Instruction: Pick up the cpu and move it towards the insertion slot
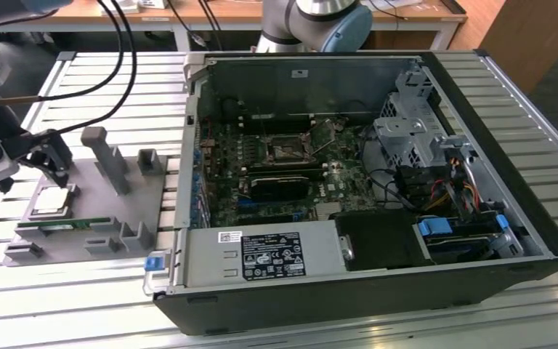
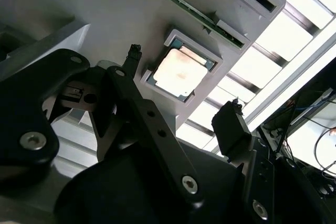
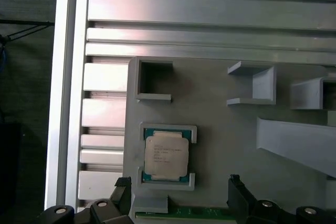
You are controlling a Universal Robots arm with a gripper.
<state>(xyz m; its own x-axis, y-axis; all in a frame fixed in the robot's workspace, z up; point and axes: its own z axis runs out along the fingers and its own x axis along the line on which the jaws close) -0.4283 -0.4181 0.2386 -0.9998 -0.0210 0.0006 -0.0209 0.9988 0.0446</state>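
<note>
Now lining up over the cpu [image 3: 166, 156]

My gripper [image 3: 178, 182] hangs near the cpu, fingers [image 2: 231, 124] spread wide, gripping nothing. The cpu lies flat in its recess of the grey tray [image 1: 95, 207], at the exterior view's left, well apart from the insertion slot [image 1: 287, 150] inside the case [image 1: 357, 291]. I judge I should centre evenly, then pinch opposite edges, level.
</note>
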